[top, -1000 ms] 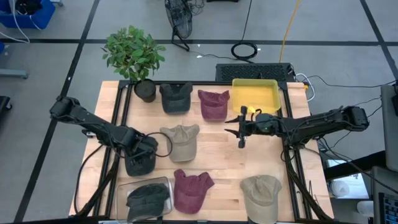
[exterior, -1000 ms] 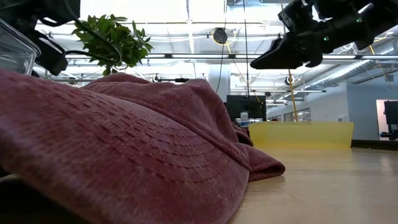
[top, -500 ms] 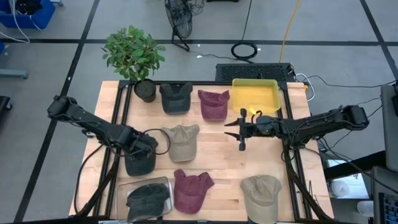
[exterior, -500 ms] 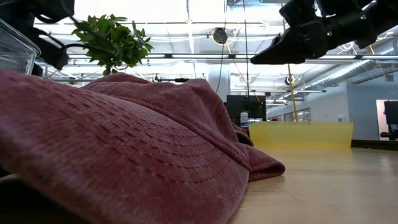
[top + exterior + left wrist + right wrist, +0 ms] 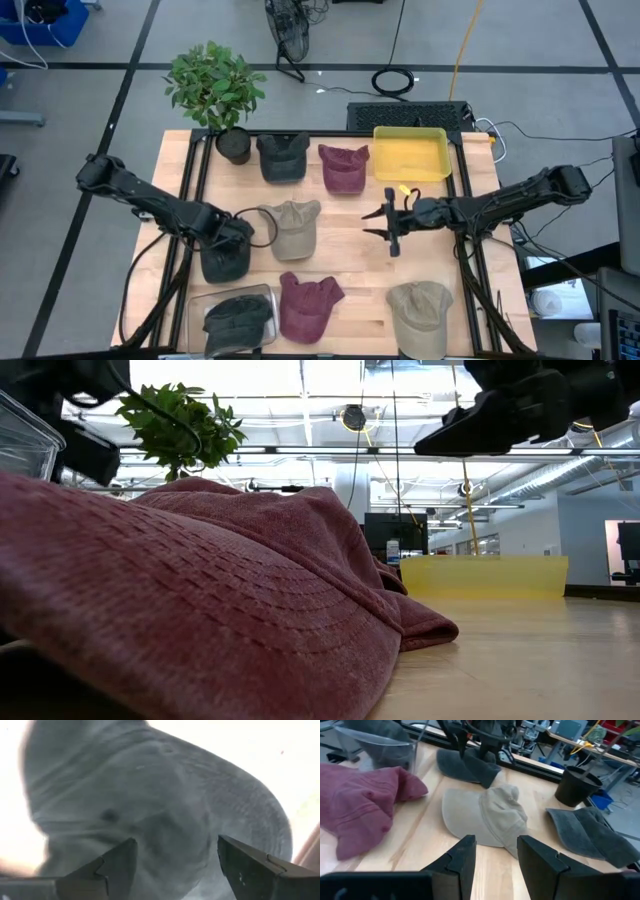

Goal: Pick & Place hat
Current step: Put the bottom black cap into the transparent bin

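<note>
Several hats lie on the wooden table. My left gripper (image 5: 228, 243) (image 5: 175, 842) is open over a dark grey hat (image 5: 224, 265) (image 5: 150, 795) near the table's left edge, one finger on either side of its crown. My right gripper (image 5: 374, 222) (image 5: 495, 842) is open and raised in mid-table. It points toward the table's left, at a beige hat (image 5: 291, 227) (image 5: 490, 817), and holds nothing. In the low view it shows high up (image 5: 480, 430), behind a maroon hat (image 5: 200, 600). My left gripper stands open over the dark grey hat's crown (image 5: 165, 820), coming from above. I cannot tell whether its fingers touch the cloth. The hat lies flat on the table.
A yellow tray (image 5: 410, 170) and a potted plant (image 5: 215, 90) stand at the far edge, with a dark grey hat (image 5: 283, 156) and a maroon hat (image 5: 342, 166) between them. At the near edge are a clear container (image 5: 196, 305) with a dark hat, a maroon hat (image 5: 308, 305) and a beige hat (image 5: 420, 315).
My right gripper has moved a little toward the table's near edge, away from the yellow tray, and has stayed open. My left arm and all hats have kept still.
</note>
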